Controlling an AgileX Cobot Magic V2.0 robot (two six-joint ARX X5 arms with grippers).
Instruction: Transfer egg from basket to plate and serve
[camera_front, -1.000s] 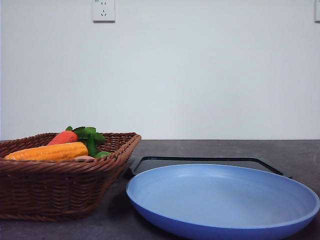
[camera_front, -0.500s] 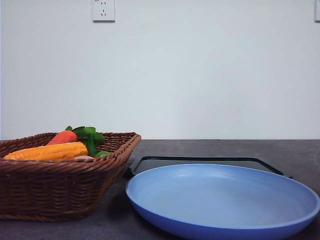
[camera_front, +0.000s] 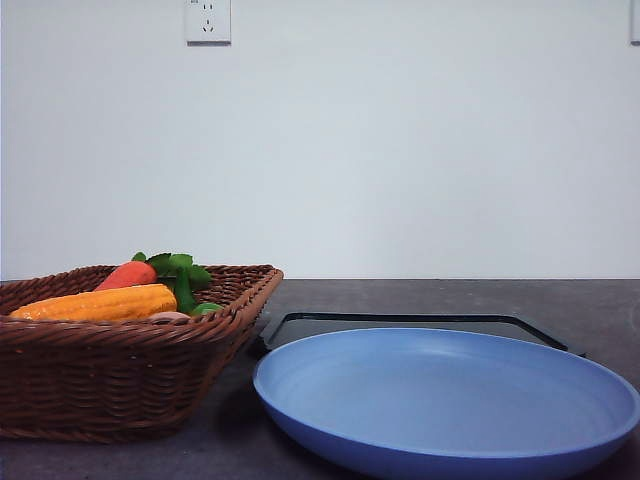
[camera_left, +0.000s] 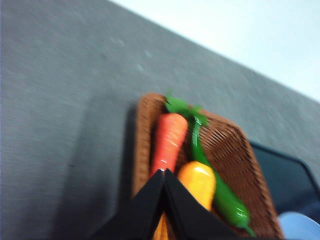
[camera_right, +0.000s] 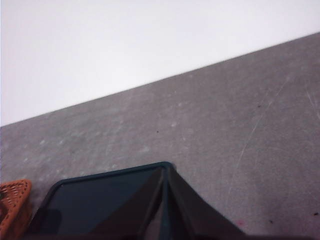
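The dark wicker basket (camera_front: 120, 385) sits at the left of the front view. It holds an orange corn cob (camera_front: 100, 302), a red-orange carrot (camera_front: 127, 275) and green leaves. Just the pinkish top of the egg (camera_front: 168, 316) peeks over the basket rim beside the corn. The light blue plate (camera_front: 445, 400) lies empty to the basket's right. My left gripper (camera_left: 164, 172) hangs shut above the basket (camera_left: 230, 150), over the carrot (camera_left: 169, 142) and corn (camera_left: 197, 182), holding nothing. My right gripper (camera_right: 165, 170) is shut and empty above the far edge of a black tray.
A flat black tray (camera_front: 400, 325) lies behind the plate, and it also shows under the right gripper (camera_right: 95, 200). A green pepper (camera_left: 220, 200) lies in the basket next to the corn. Bare grey tabletop (camera_right: 240, 115) stretches beyond the tray. A white wall closes off the back.
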